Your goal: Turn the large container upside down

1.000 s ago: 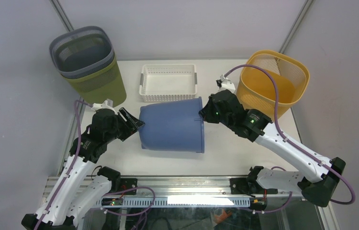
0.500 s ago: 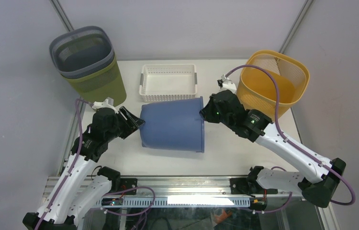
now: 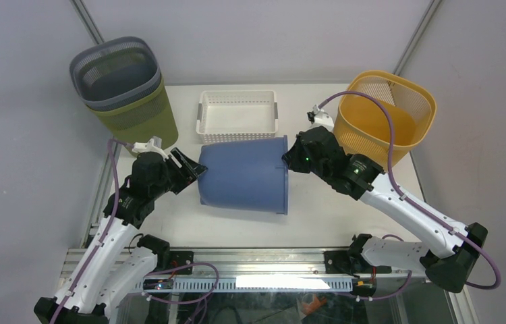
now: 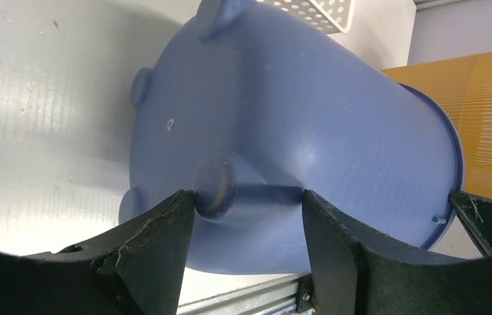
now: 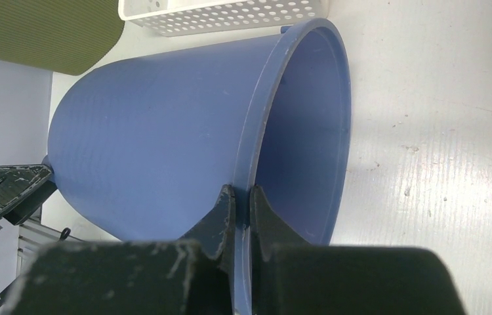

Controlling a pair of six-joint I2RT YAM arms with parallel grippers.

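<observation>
Top external view: the big blue bucket [image 3: 243, 177] lies on its side in the middle of the table [image 3: 324, 216]. The right gripper [image 3: 285, 162] pinches its rim. The left gripper [image 3: 193, 169], fingers spread, has crept a little closer to its bottom.

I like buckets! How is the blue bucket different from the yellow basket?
The blue bucket lies on its side; the yellow basket stands upright. The blue bucket has solid walls and a round rim; the yellow basket has mesh near the top and rounded corners. The right gripper pinches the blue bucket's rim; nothing holds the yellow basket. Both are open containers on the white table.
</observation>
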